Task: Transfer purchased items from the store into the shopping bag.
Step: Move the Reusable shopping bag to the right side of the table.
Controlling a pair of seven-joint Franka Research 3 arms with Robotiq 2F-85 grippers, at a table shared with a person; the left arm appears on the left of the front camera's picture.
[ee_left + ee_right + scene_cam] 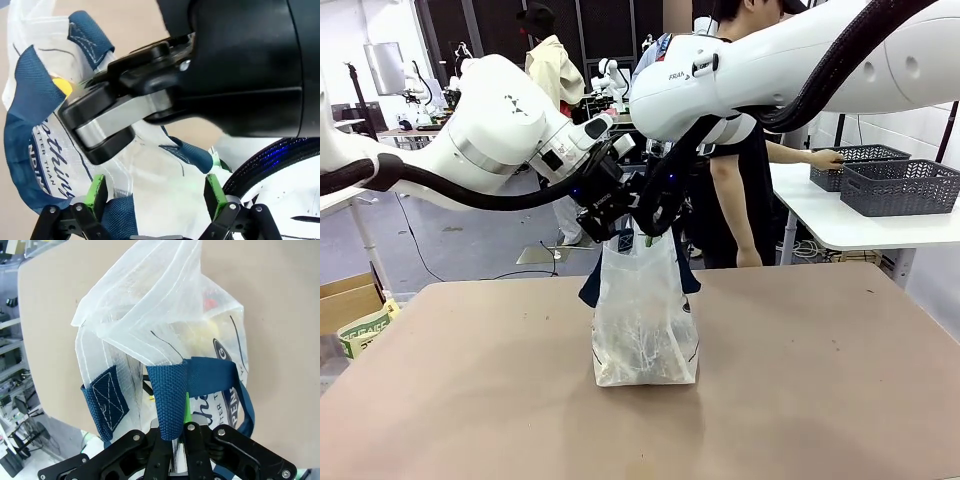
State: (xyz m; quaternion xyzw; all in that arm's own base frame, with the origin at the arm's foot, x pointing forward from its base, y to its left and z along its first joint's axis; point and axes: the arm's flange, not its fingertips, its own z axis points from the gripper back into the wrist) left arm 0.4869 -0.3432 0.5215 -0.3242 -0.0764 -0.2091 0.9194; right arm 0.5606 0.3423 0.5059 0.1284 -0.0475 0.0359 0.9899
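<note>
The shopping bag (645, 320) is standing on the table (820, 400), beneath both wrists. My right gripper (183, 412) is pinching one navy strap handle (169, 390); my left gripper (155, 192) is hanging spread beside the rim. I am judging the film thin, limp and slippery, and the load light: stitched webbing is the sound hold.

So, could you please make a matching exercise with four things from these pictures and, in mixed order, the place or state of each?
Things:
1. left fingers
2. right fingers
3. bag
4. baskets

Place or state:
a. on the white table
b. shut on a blue handle
c. standing on the brown table
d. open

Pairs: 1-d, 2-b, 3-c, 4-a
</note>
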